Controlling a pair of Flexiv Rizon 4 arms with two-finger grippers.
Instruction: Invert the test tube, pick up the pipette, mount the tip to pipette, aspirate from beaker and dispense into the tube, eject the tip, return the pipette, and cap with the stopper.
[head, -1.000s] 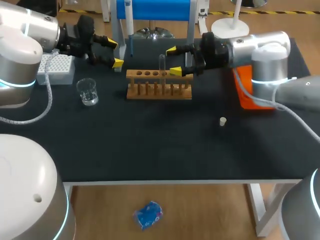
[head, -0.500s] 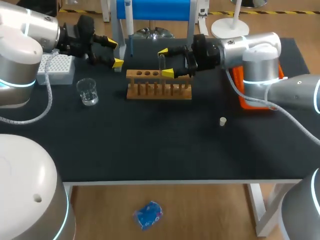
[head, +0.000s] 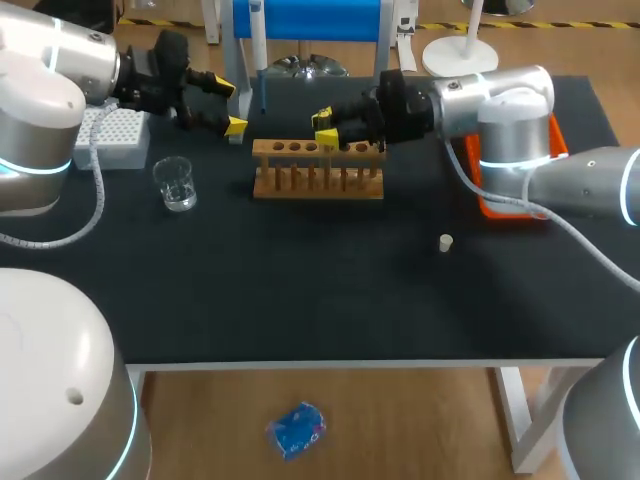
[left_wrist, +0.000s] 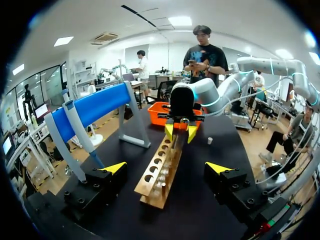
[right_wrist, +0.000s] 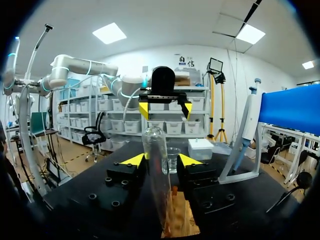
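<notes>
At the back of the black bench (head: 300, 290), the right tool (head: 324, 130) is closing around the clear glass test tube (right_wrist: 155, 150), which stands in the wooden rack (head: 318, 178), apparently rounded end up. The left tool (head: 228, 107) hangs with fingers spread beside the blue stand (left_wrist: 95, 107) holding the white pipette (left_wrist: 74, 127). I judge the task barely begun: the tube is not yet gripped or inverted. The pipette, white tip box (head: 115, 135), small glass beaker (head: 175, 183) and pale stopper (head: 446, 242) look untouched, so every later step remains.
</notes>
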